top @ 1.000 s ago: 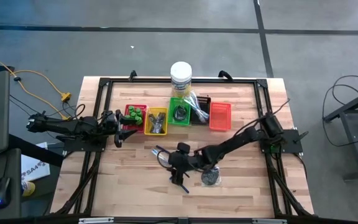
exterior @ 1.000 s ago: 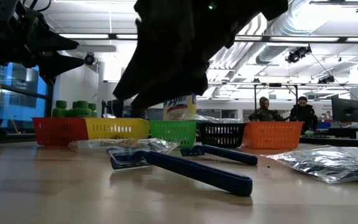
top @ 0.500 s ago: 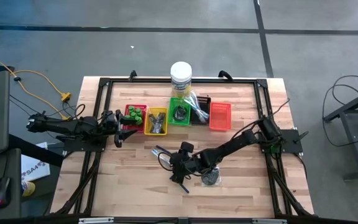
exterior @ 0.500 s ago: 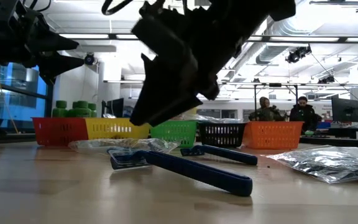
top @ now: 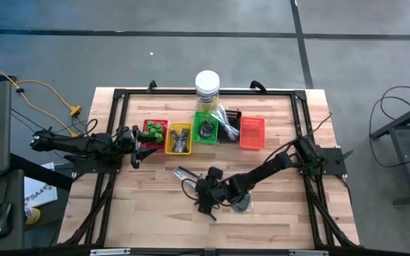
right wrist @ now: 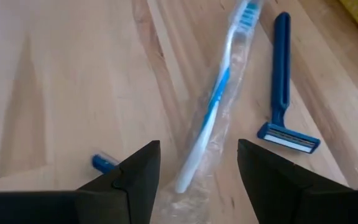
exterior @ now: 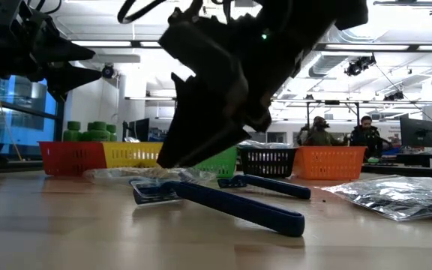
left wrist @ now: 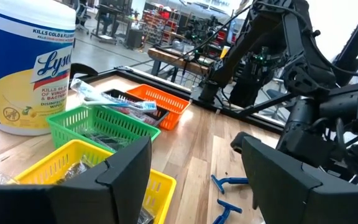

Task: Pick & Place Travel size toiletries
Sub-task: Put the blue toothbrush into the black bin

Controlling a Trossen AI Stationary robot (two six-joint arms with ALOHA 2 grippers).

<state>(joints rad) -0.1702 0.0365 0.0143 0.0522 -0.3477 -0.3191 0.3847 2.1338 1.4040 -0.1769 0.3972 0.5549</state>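
Observation:
My right gripper (right wrist: pixel 197 155) is open and slants down over the middle of the table (top: pixel 205 203). Its fingers stand on either side of a blue-and-white toothbrush in a clear sleeve (right wrist: pixel 213 112), just above it. The sleeve lies flat on the wood. A dark-blue razor (right wrist: pixel 283 93) lies beside it, and two razors show in the low view (exterior: pixel 227 204) (exterior: pixel 267 184). A dark shiny bundle (top: pixel 242 205) lies near the right arm. My left gripper (top: pixel 135 151) is open and empty beside the red tray (top: pixel 155 135).
A row of small trays stands at the back: red with green pots, yellow (top: pixel 180 139), green (top: pixel 206 128), black (top: pixel 228 122) and orange (top: pixel 252 132). A tall white-lidded jar (top: pixel 207 89) stands behind them. Bare wood lies toward the near edge. People sit in the room beyond.
My right gripper has tipped forward and gone down toward the toothbrush sleeve and razors, shifting slightly to the right. The things on the table have stayed where they were.

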